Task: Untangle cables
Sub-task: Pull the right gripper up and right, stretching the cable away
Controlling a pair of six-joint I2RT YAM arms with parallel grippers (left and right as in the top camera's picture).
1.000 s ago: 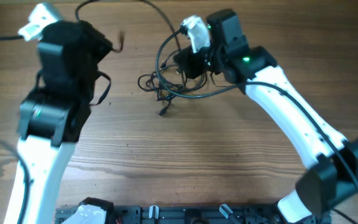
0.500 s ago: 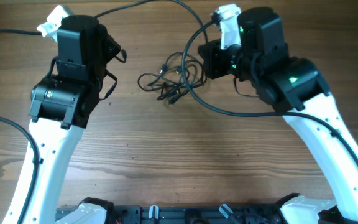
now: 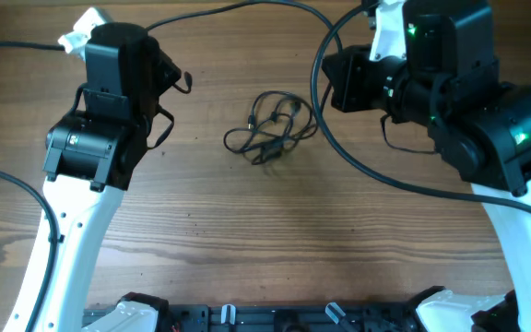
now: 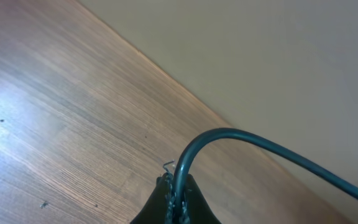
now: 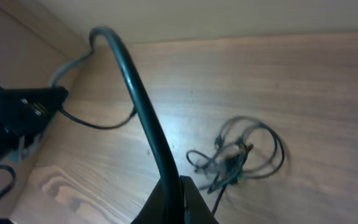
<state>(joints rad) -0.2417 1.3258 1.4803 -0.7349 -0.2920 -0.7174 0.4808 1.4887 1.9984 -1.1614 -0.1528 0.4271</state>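
Note:
The cables (image 3: 270,130) are a small tangle of thin black cords lying on the wooden table (image 3: 275,231) between the two arms. They also show in the right wrist view (image 5: 238,155), right of and beyond my fingers. My left gripper (image 3: 181,83) is left of the tangle, well apart from it, with its fingers (image 4: 166,200) closed on a black cord. My right gripper (image 3: 336,81) is raised to the right of the tangle, its fingers (image 5: 190,202) closed and holding the same cord. The tangle is out of the left wrist view.
Thick black arm wires (image 3: 339,152) arc over the table close to the tangle; the cord I hold crosses each wrist view (image 4: 229,134) (image 5: 138,99). The table's far edge and a beige wall (image 4: 260,56) lie beyond. The left arm (image 5: 11,118) shows in the right wrist view.
My right gripper has pulled away from the tangle, up and to the right, leaving the rest of the cables on the table shifted slightly right. My left arm has moved down a little.

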